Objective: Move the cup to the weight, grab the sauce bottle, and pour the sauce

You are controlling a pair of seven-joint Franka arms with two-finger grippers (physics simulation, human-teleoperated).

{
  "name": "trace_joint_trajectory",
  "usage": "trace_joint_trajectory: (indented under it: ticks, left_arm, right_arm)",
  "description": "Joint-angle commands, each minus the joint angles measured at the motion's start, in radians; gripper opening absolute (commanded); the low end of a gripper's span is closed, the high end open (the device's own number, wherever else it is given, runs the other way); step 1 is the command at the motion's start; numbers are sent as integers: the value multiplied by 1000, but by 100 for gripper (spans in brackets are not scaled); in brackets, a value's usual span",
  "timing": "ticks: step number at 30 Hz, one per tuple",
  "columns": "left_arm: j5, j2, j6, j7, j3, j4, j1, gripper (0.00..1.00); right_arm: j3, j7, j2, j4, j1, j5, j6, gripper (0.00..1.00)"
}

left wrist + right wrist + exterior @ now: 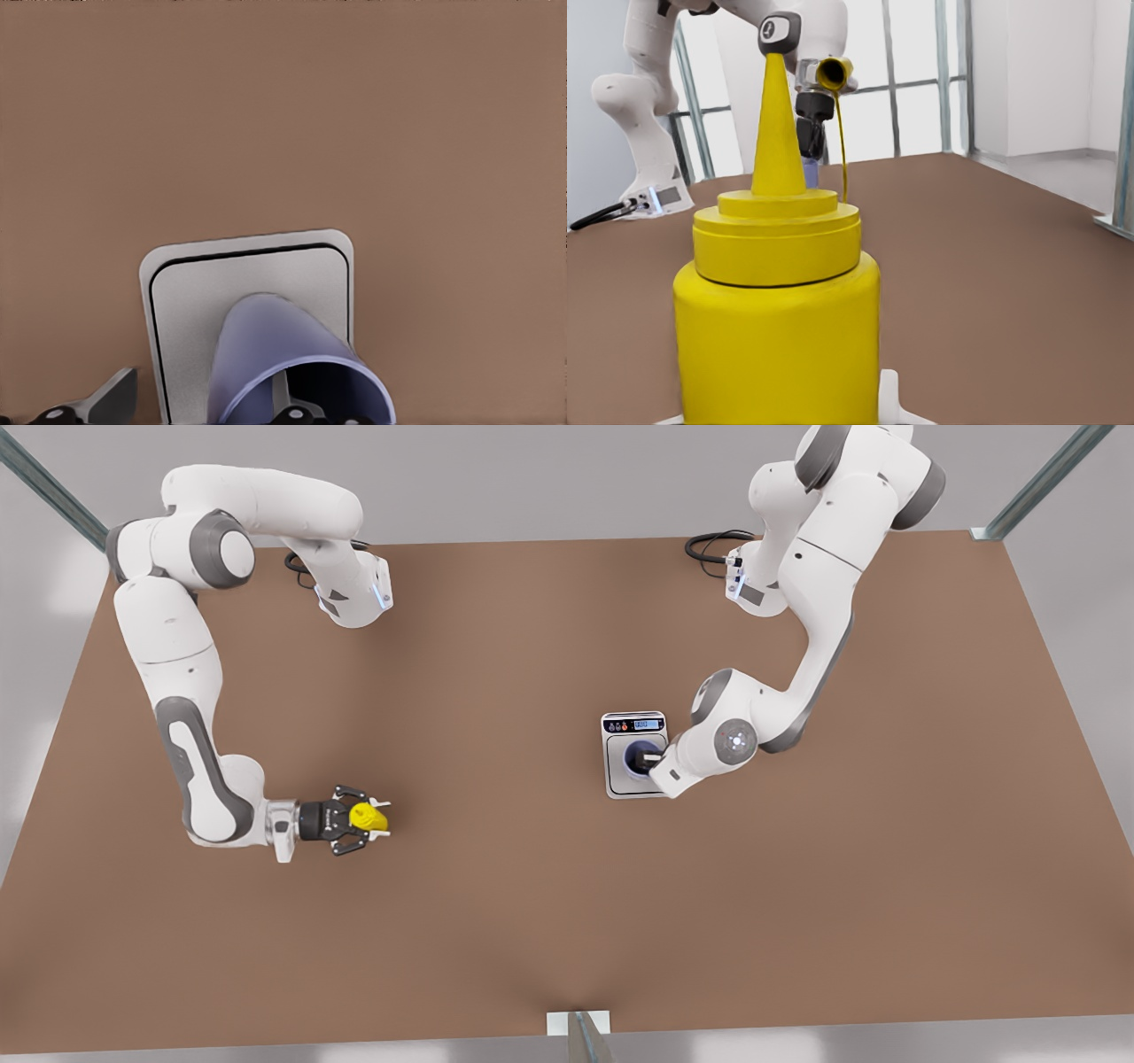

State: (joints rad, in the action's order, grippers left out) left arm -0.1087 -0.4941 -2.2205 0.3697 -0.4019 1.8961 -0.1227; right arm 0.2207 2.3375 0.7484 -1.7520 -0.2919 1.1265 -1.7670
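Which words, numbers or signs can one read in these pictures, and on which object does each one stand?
None can be read.
The weight: its dark display strip shows a lit readout and small button signs, too small to read.
The cup, standing on the weight at the left gripper: plain.
The sauce bottle, at the right gripper: plain yellow, no label.
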Motion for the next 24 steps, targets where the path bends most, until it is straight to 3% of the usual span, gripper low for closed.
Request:
trace_joint_trajectory:
  ticks: [1,9,15,18,21,24]
  left_arm:
    - [1,0,1,0,0,0,0,100]
    - [0,23,12,-2,3,-11,3,100]
    - [-3,88,224,-2,34,-149,29,100]
    - [-152,216,505,12,284,-334,57,100]
    - [-141,221,613,3,357,-437,115,100]
    - [58,439,690,-156,356,-364,172,100]
  right_arm:
    - [0,-7,-6,0,6,2,-2,41]
    - [-80,-287,-95,103,303,-4,-97,41]
    - [-86,-438,-164,106,483,-116,-160,42]
    - [-95,-534,-173,141,556,-159,-179,42]
    - [-103,-609,-172,192,596,-217,-190,42]
    - [-101,-748,-165,289,678,-324,-203,42]
